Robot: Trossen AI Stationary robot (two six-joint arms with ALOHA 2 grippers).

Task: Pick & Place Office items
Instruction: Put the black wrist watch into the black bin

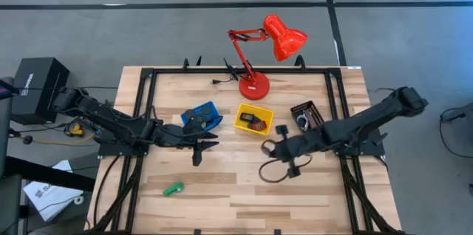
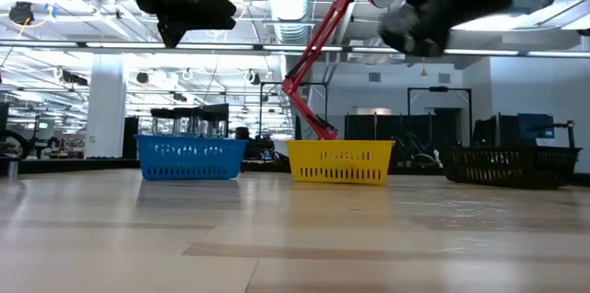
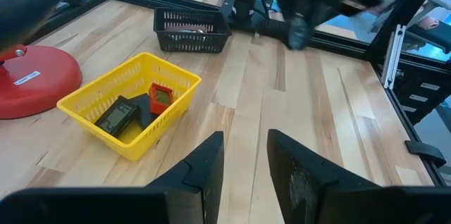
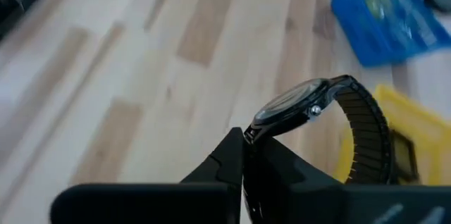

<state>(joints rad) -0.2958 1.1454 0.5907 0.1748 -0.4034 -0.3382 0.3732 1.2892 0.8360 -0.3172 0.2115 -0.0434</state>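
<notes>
Black wristwatch point(image 4: 310, 111) clamped in right gripper point(image 4: 243, 139) jaws, left gripper point(image 3: 243, 160) jaws slightly apart, no legible writing.

No readable text anywhere. Only a small white label on the red lamp base point(image 3: 25, 77), left side of the left wrist view, too blurred to read.

A wooden table point(image 1: 244, 191) carries blue point(image 1: 211, 109), yellow point(image 1: 253, 119) and black point(image 1: 304, 108) baskets, a red lamp point(image 1: 255, 86) and, seemingly, a green clip point(image 1: 174, 188).
</notes>
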